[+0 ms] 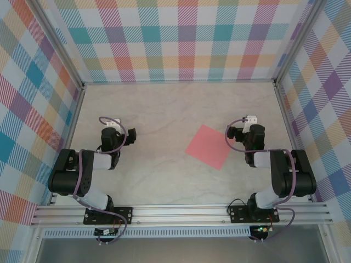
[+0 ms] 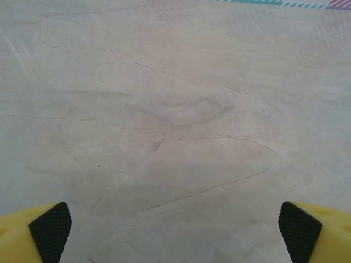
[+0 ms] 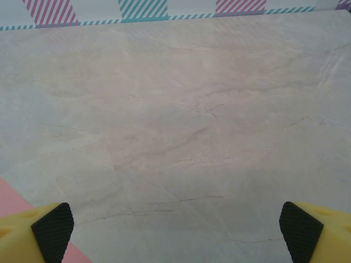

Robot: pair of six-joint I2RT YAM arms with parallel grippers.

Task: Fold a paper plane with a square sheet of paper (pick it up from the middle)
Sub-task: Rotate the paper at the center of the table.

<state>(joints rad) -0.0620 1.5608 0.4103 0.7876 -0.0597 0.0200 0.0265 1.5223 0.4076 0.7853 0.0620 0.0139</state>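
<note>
Folding has not begun — the square sheet of paper [image 1: 209, 146] lies flat right of centre in the top view, beside the right gripper [image 3: 175, 233], which like the left gripper [image 2: 175, 233] gapes empty, so reaching its middle looks next.

The table [image 1: 164, 104] is bare across the upper half and down the middle of the top view, so there is wide room to pass. The paper [image 1: 208, 146], right of centre, lies flat (no real barrier). Walls [image 1: 181, 38] close the top, left and right edges. The left arm [image 1: 82, 175] and right arm [image 1: 279, 175] fill the lower corners. The gap between the right arm and the paper looks narrow, though that is hard to judge.
</note>
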